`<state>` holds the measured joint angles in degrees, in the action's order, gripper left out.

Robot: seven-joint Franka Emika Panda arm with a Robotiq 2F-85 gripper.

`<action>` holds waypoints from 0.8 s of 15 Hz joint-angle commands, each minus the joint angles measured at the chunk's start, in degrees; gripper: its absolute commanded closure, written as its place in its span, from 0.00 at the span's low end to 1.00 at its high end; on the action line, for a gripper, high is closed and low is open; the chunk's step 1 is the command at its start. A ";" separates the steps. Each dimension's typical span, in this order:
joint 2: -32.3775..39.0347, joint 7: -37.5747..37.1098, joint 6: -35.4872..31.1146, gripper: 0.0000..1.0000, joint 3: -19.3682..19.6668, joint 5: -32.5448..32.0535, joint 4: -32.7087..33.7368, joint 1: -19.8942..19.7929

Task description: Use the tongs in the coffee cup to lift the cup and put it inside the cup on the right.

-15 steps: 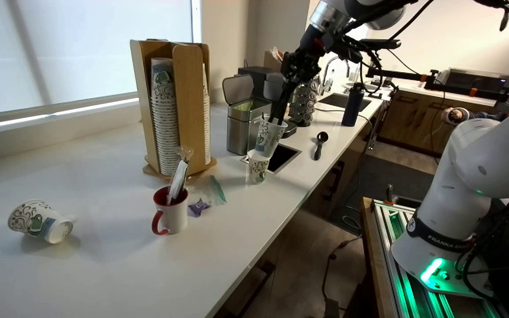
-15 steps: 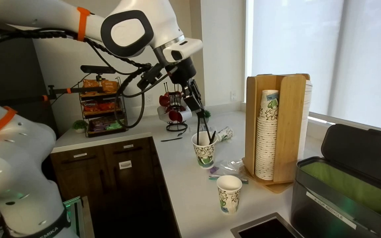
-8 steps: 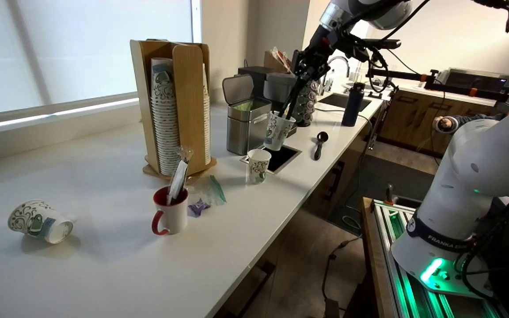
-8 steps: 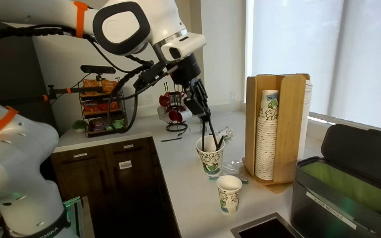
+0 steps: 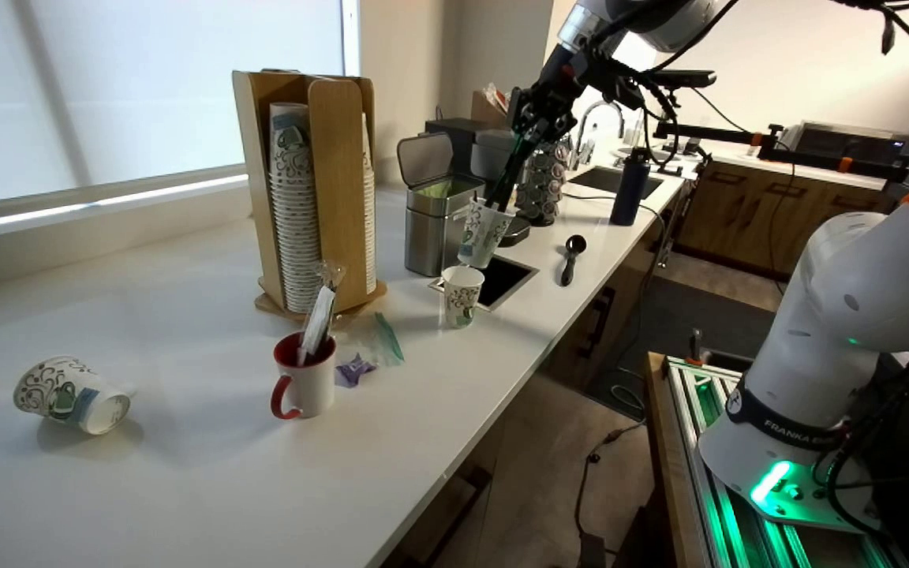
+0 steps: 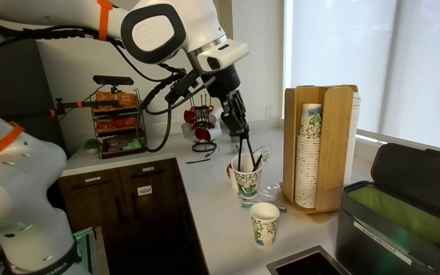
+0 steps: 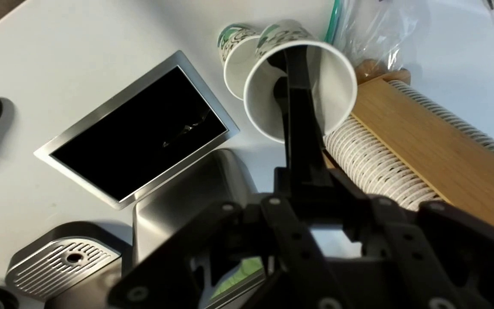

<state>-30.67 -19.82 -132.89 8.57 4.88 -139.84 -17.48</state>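
One printed paper cup point(image 6: 248, 181) is suspended above the counter point(image 6: 224, 229), slightly tilted, with both arms of the black tongs point(image 6: 240, 151) inserted through its top. The end effector point(image 6: 244, 133) is closed on the upper end of the tongs, above the cup rim. The standing cup point(image 6: 264, 227) is upright on the counter; in an exterior view a gap separates its rim from the base of the suspended cup, and in the wrist view the suspended cup partly covers it. Near the standing cup lies a clear plastic bag point(image 6: 269, 194) with a green seal strip. Next to the bag are a purple item point(image 5: 355, 370) and a white mug point(image 5: 314, 390) with red interior and handle, containing wrapped items point(image 5: 316, 323). A wooden dispenser point(image 5: 334, 197) beside the bag holds stacked cups point(image 6: 307, 168). On the opposite side of the standing cup, a metal frame point(image 7: 200, 86) borders a dark opening point(image 7: 127, 141) in the counter. A bin point(image 6: 369, 256) labelled K-CUP RECYCLE is located next to the frame, lid point(image 6: 418, 179) raised. A black scoop point(image 5: 571, 259) lies near the frame; a dark bottle point(image 5: 630, 189) stands farther along. Well apart from the mug, another patterned cup point(image 5: 72, 394) lies on its side.
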 commanded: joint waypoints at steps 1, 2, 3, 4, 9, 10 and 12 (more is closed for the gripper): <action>0.85 -0.75 0.08 0.93 -0.45 -0.23 0.77 -0.44; 1.69 -1.39 0.67 0.93 -0.74 -0.82 1.62 -0.82; 2.55 -2.28 1.34 0.93 -1.22 -2.02 2.54 -1.53; 3.38 -3.10 1.46 0.93 -1.62 -3.11 3.38 -2.16; 8.72 -7.24 5.48 0.93 -3.02 -8.65 9.37 -3.80; 9.67 -7.42 6.05 0.93 -2.93 -8.61 10.44 -3.28; 11.04 -7.91 6.80 0.93 -3.09 -8.35 12.13 -2.35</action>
<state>-22.52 -25.30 -129.09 6.11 -2.16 -131.57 -20.60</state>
